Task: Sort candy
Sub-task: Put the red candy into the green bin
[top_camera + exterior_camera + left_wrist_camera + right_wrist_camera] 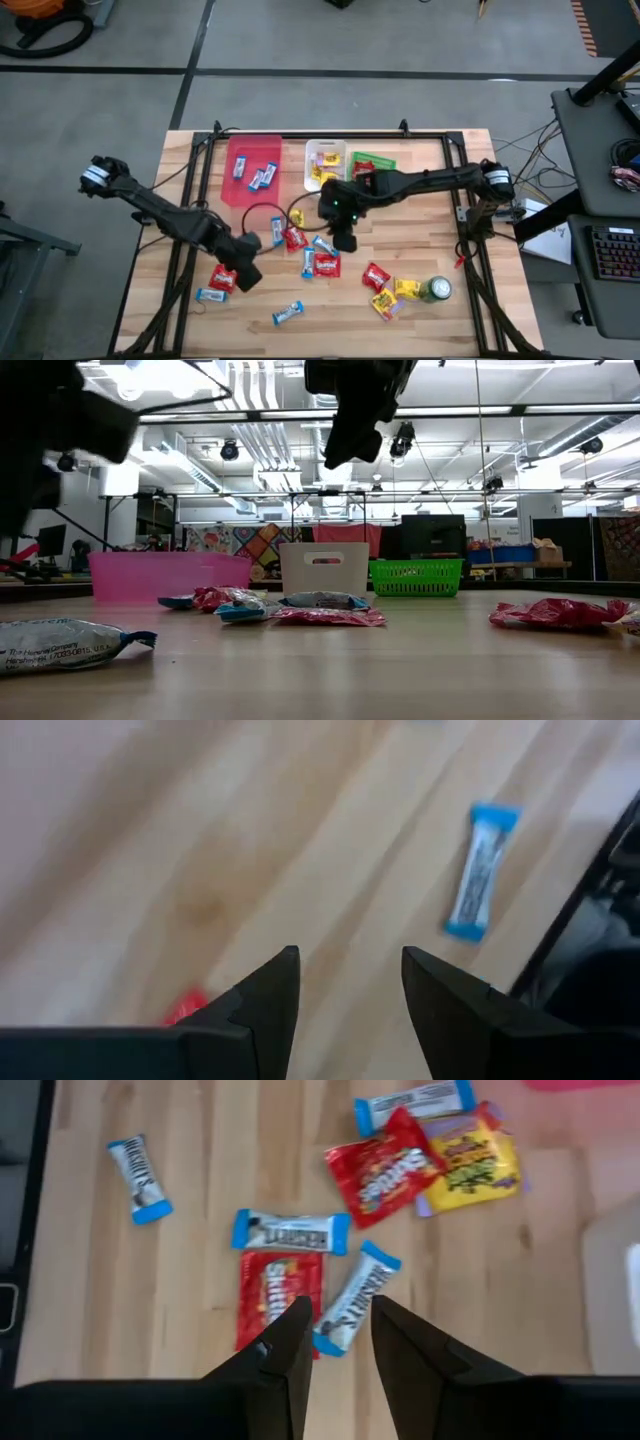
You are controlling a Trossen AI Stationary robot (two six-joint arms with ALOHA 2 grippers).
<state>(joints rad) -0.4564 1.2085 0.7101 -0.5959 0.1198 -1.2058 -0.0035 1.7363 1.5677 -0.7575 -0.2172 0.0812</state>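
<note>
Sorting looks barely begun: a few blue bars lie in the pink bin (pixel 252 170), yellow packets in the white bin (pixel 325 165), most candy (pixel 320 262) scattered on the surface (pixel 440 230). Left gripper (pixel 247 270) and right gripper (pixel 343 238) hover, the left part open, the right nearly closed, both, empty.

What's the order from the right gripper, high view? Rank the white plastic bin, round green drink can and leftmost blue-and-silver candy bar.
1. White plastic bin, just above the right gripper in the picture.
2. Round green drink can, lower right.
3. Leftmost blue-and-silver candy bar, lower left.
</note>
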